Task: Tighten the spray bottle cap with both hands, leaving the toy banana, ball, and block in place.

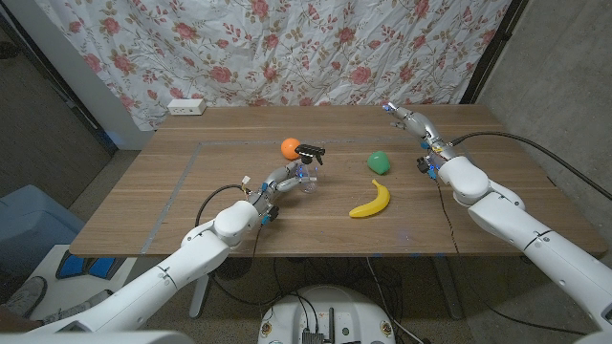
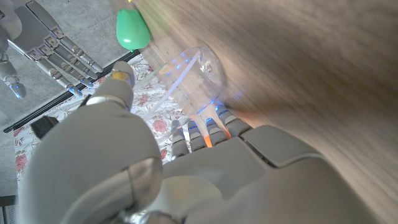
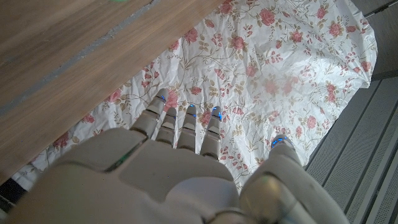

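Observation:
A clear spray bottle with a black trigger cap stands upright near the table's middle. My left hand grips its clear body, with fingers under it and the thumb beside it. The orange ball sits just behind the bottle. To the right are the green block and, nearer the front, the yellow toy banana. My right hand is held up over the back right of the table with its fingers stretched out, holding nothing. It is well apart from the bottle.
A white power strip lies at the table's back left edge. A floral curtain hangs behind the wooden table. A black cable trails from my right arm past the table's right edge.

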`<action>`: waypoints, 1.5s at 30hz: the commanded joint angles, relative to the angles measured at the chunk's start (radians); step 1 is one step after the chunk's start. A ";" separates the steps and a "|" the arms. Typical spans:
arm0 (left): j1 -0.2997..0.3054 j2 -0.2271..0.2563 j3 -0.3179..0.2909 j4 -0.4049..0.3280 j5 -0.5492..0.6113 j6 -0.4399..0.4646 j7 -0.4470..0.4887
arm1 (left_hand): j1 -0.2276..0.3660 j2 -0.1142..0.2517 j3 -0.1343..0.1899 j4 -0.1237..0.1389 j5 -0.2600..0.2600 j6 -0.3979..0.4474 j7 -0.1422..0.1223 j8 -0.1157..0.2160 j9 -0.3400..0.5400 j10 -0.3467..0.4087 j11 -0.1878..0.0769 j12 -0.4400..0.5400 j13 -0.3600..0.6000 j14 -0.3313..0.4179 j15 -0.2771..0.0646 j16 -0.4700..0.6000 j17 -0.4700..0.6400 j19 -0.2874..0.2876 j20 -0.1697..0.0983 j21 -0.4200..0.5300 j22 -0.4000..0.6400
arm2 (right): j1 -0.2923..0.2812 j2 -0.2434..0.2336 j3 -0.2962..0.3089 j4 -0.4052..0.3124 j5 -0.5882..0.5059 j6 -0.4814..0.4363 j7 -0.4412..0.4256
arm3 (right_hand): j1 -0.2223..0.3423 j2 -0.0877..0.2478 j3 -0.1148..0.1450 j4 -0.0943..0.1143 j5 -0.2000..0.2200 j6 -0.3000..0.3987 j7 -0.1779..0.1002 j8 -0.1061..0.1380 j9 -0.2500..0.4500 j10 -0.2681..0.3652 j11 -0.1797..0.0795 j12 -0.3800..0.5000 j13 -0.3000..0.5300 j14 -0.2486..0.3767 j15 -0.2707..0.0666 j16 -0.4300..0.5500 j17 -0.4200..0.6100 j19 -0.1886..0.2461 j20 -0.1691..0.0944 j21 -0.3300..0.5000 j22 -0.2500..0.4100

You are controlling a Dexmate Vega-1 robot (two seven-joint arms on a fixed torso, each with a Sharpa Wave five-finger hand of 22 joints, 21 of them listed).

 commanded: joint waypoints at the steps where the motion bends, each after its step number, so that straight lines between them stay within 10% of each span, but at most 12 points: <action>1: 0.000 0.017 -0.010 -0.002 -0.033 0.005 -0.028 | -0.001 -0.016 -0.008 0.001 -0.006 -0.027 0.006 -0.005 0.002 -0.022 0.000 -0.001 0.001 -0.023 0.006 0.002 0.002 -0.020 -0.037 0.002 -0.001 | 0.012 0.006 -0.006 0.017 -0.007 -0.002 -0.006 | -0.008 0.003 0.005 -0.006 -0.005 0.011 -0.001 0.005 0.000 0.003 0.002 0.004 0.002 0.001 0.009 0.005 0.003 0.003 0.002 0.004 0.001; 45: 0.117 0.100 -0.158 -0.025 -0.142 -0.176 -0.057 | -0.122 -0.006 -0.048 0.047 -0.015 -0.043 0.061 -0.004 0.001 -0.066 0.021 0.008 -0.004 -0.063 0.016 0.010 0.002 -0.132 -0.054 0.004 -0.001 | 0.013 0.047 0.024 0.123 0.123 0.099 0.046 | -0.053 -0.006 -0.011 -0.005 -0.013 -0.115 0.007 -0.017 -0.002 -0.080 0.000 -0.009 -0.002 -0.059 -0.028 -0.007 -0.001 -0.053 -0.011 0.000 0.001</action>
